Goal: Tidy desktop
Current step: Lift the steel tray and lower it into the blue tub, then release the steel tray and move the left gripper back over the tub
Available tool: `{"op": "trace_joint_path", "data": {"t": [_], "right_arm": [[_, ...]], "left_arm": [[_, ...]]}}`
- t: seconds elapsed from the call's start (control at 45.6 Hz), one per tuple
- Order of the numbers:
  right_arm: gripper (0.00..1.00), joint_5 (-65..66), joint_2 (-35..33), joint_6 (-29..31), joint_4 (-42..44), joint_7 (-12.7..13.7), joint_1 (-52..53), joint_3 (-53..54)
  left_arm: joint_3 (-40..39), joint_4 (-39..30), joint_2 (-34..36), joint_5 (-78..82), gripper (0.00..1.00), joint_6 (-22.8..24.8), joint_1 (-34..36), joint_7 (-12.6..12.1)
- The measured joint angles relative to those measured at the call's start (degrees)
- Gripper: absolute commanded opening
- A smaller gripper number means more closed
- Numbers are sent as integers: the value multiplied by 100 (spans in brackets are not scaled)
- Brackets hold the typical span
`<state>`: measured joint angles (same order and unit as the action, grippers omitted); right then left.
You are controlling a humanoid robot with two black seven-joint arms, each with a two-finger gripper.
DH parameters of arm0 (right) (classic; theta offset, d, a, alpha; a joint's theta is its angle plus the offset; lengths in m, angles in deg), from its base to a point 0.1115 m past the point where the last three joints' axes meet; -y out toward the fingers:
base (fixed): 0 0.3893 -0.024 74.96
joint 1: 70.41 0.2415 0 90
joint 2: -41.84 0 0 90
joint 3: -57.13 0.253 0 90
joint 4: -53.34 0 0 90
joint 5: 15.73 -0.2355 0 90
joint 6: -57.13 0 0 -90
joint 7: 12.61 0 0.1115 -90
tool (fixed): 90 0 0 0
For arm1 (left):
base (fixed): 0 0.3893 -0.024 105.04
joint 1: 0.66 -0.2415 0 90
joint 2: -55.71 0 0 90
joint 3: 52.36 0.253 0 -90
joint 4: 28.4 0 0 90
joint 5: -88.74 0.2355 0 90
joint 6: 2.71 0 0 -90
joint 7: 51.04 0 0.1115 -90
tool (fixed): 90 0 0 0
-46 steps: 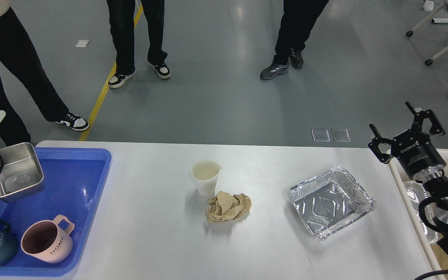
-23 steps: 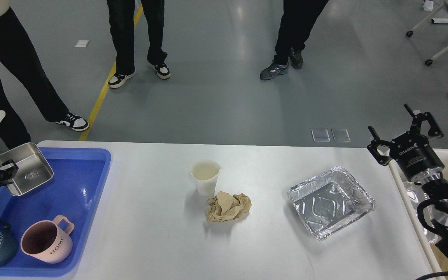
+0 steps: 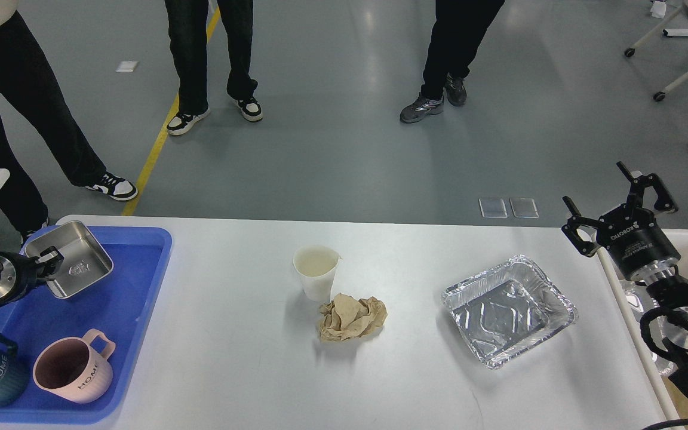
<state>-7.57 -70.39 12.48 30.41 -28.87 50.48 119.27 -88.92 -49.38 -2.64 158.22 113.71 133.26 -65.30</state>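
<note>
The left gripper (image 3: 42, 264) clamps the steel tray (image 3: 75, 259) over the blue tray (image 3: 141, 298). The right gripper (image 3: 619, 200), fingers spread and empty, is nearer the foil pan (image 3: 508, 309) on the desktop (image 3: 230, 358), which lies to its left.

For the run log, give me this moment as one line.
left tool: shut on steel tin over blue tray | right tool: open, empty

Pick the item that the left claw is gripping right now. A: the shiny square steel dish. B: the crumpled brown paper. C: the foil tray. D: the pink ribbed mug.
A: the left claw is clamped on the rim of the shiny square steel dish, holding it over the blue plastic tray, while the other three items lie untouched.
</note>
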Motion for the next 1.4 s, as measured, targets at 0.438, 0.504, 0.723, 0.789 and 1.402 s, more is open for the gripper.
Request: {"op": "trace_joint_path", "data": {"t": [0.438,0.504,0.723,0.789,1.402], "right_arm": [[100,2,0,-8,0,0,5,5],[100,2,4,-7,0,0,5,5],[100,2,11,-8,-9,0,34,9],[100,2,15,-10,-9,0,40,9],[100,10,126,-43,0,0,58,9]], "left_arm": [[62,110,24,-205,57,21,-13,94],[61,110,47,-322,69,76,28,96],[43,58,281,-1281,90,914,831,17],[12,31,438,-1687,91,1192,1093,-16],[30,-4682,3415,-3853,87,1206,7,343]]}}
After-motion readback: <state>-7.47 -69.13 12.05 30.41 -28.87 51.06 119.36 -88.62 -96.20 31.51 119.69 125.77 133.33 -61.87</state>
